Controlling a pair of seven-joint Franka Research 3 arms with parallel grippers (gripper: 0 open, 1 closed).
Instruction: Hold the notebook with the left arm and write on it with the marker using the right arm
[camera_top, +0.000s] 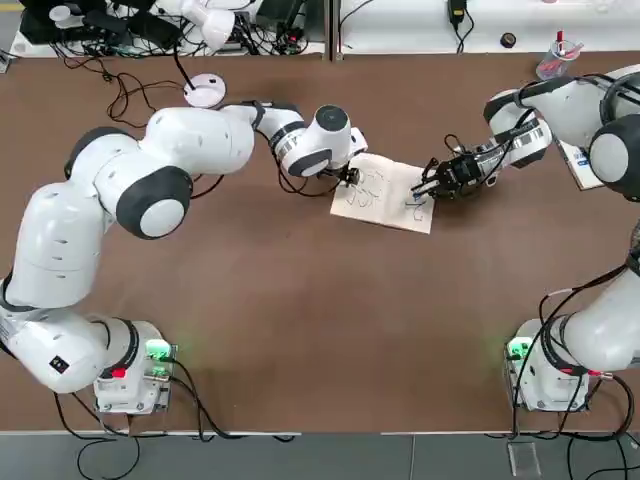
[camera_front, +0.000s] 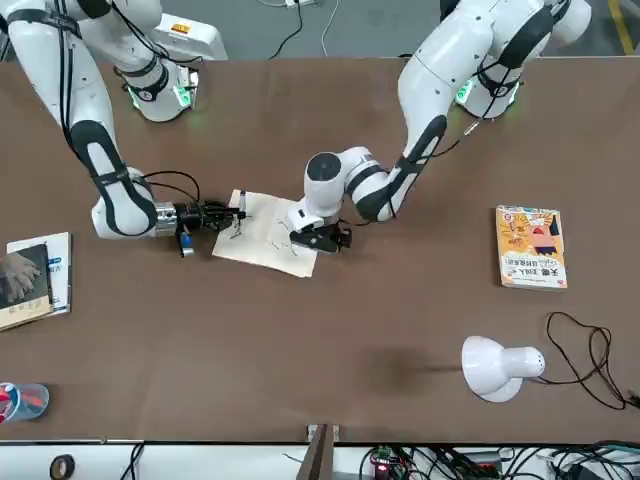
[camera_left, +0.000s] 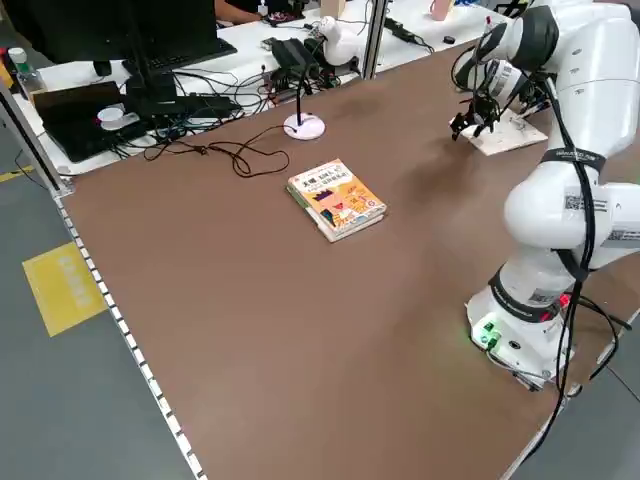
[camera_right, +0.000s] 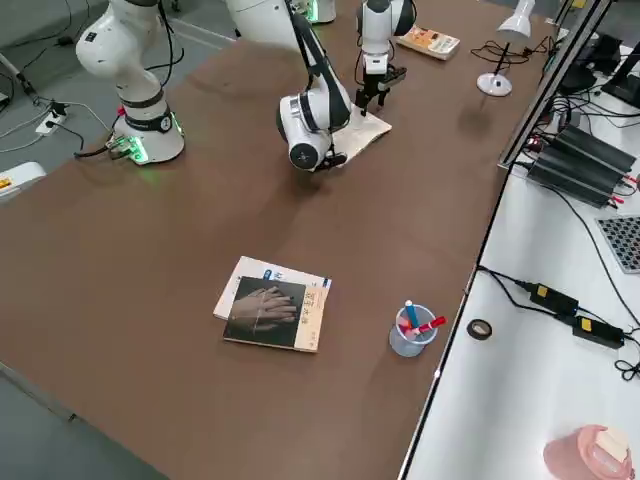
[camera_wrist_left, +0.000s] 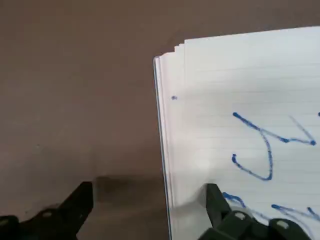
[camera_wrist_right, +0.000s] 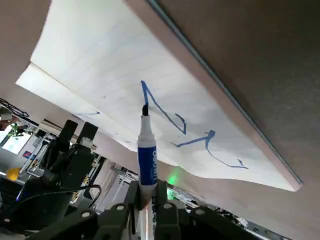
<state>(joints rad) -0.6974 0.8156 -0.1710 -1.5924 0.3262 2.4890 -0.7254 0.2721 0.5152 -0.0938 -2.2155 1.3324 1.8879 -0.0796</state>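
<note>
Notebook (camera_top: 383, 193) mid-table, between left arm (camera_top: 160, 160) and right arm (camera_top: 570, 110).

No legible text, brand or number was found. The notebook (camera_wrist_left: 240, 100) bore blue handwritten strokes that formed no readable word. Print on the marker (camera_wrist_right: 147, 160) barrel and on the orange-yellow book (camera_front: 531, 247) cover was too small to make out.

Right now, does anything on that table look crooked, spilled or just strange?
Nothing is spilled or broken. The notebook lies askew to the table's edges, and its page holds loose blue scribbles rather than words. The left gripper pins one edge while the right gripper holds the marker tip on the paper.
</note>
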